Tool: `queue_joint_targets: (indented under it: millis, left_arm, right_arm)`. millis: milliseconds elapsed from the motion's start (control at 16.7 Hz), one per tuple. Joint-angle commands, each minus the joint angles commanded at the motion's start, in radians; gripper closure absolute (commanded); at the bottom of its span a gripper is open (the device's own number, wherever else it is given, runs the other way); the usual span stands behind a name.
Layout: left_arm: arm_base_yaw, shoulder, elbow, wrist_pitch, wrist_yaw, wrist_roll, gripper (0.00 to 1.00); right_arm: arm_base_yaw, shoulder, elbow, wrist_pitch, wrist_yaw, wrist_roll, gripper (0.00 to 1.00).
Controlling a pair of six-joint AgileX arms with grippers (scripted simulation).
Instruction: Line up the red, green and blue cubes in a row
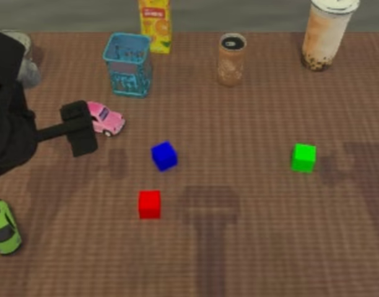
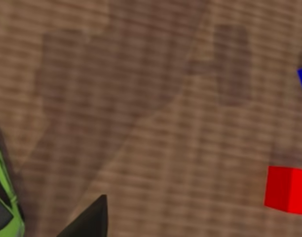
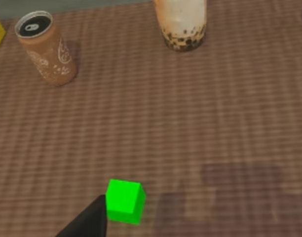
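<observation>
Even, soft light covers the brown desk [image 1: 257, 247], with no glare anywhere. Broad, faint arm shadows lie at about 6 o'clock and 3 o'clock of the top view. The green cube [image 1: 303, 157] throws a dim shadow toward 3 o'clock. Both wrist views look soft and blurred, with the weave smeared into bands.

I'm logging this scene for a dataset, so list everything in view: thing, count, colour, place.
red cube: 1, red, centre-left, nearest the front
blue cube: 1, blue, just behind the red one
green cube: 1, green, right side
toy car: 1, pink, left, beside the gripper
toy car: 1, lime green, front left edge
basket: 1, teal, back left
juice carton: 1, yellow-orange, back
can: 1, brown, back centre
bubble tea cup: 1, back right
table: 1, brown
left gripper: 1, black, left side
</observation>
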Motion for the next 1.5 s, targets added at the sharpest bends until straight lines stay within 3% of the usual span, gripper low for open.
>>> queue_joint_targets:
  millis: [360, 780, 1080, 1500]
  left_arm:
    - [0.184, -0.617, -0.484, 0.287, 0.005, 0.185, 0.0]
    - [0.3, -1.114, -0.83, 0.573, 0.028, 0.421, 0.0]
    - [0.324, -1.268, -0.906, 0.679, 0.038, 0.51, 0.0]
    - [0.325, -1.272, -0.908, 0.681, 0.038, 0.512, 0.0]
  right_arm:
    - [0.092, 0.711, 0.494, -0.349, 0.004, 0.147, 0.0]
    - [0.177, 1.269, 0.961, -0.635, 0.003, 0.283, 0.0]
    - [0.201, 1.428, 1.111, -0.711, 0.002, 0.324, 0.0]
    - [0.198, 1.435, 1.099, -0.693, 0.002, 0.322, 0.0]
